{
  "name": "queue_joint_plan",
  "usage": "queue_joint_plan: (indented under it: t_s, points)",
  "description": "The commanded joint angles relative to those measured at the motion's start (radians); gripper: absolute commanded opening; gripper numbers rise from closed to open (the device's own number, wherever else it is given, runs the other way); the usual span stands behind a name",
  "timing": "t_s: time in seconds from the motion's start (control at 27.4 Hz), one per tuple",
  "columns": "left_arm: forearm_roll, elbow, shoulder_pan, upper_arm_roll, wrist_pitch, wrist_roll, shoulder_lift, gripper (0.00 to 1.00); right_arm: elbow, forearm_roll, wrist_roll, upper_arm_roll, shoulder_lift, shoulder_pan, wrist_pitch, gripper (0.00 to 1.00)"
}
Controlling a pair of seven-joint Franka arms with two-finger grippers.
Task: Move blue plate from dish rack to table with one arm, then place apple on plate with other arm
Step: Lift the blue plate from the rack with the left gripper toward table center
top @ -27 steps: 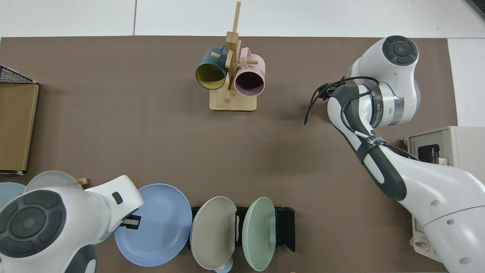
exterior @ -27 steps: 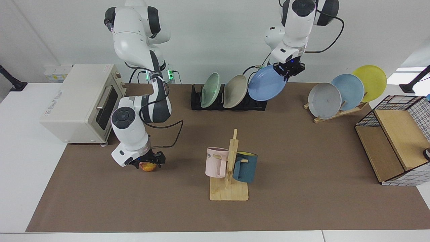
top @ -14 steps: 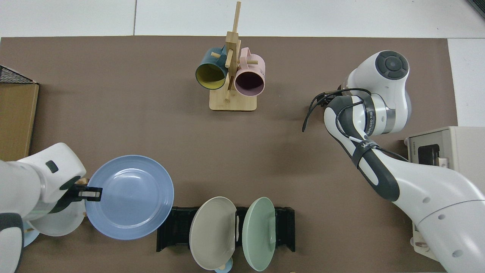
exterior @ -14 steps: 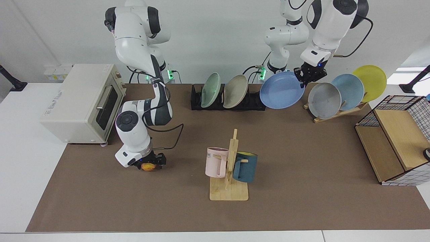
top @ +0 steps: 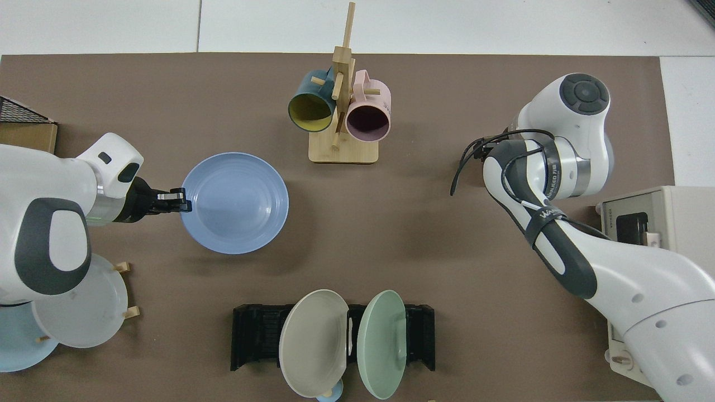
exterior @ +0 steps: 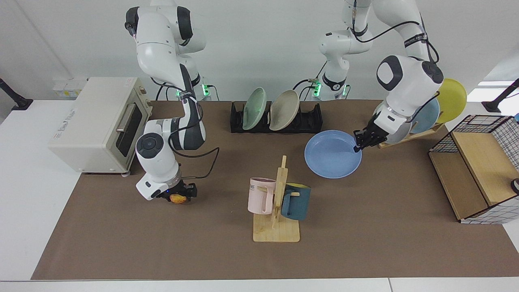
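The blue plate (exterior: 332, 156) (top: 234, 204) lies nearly level, low over the brown mat of the table (exterior: 365, 227), between the dish rack and the mug tree. My left gripper (exterior: 358, 146) (top: 180, 201) is shut on its rim, on the side toward the wooden plate stand. Whether the plate touches the mat I cannot tell. The black dish rack (exterior: 312, 117) (top: 257, 335) holds a green and a beige plate. My right gripper (exterior: 178, 197) is shut on the red-yellow apple (exterior: 177, 198), low at the mat in front of the oven. In the top view the arm hides that gripper and the apple.
A wooden mug tree (exterior: 277, 202) (top: 342, 111) with a pink and a dark blue mug stands mid-table. A cream toaster oven (exterior: 97, 121) is behind the right arm. The wooden plate stand (exterior: 421, 132) holds grey, sky-blue and yellow plates. A wire-and-wood shelf (exterior: 474, 170) sits at the edge.
My left arm carried the blue plate away from the dish rack, past the wooden stand, then forward and down, tipping it level. The right gripper has just closed on the apple, shifting slightly.
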Motion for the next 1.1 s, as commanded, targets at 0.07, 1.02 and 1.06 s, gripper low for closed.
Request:
queue_joint_plan:
  t_s: [0.07, 1.02, 1.06]
  points:
    - [-0.061, -0.02, -0.056, -0.019, 0.094, -0.007, 0.053, 0.0, 0.002, 0.01, 0.008, 0.006, -0.07, 0.008, -0.039, 0.0]
    - [-0.204, -0.158, -0.12, -0.183, 0.424, -0.025, 0.137, 0.0, -0.076, 0.0, 0.084, 0.005, -0.373, 0.027, -0.329, 0.01]
    - [-0.206, -0.157, -0.12, -0.184, 0.427, -0.025, 0.137, 0.08, -0.087, -0.001, 0.095, 0.006, -0.38, 0.028, -0.331, 0.0]
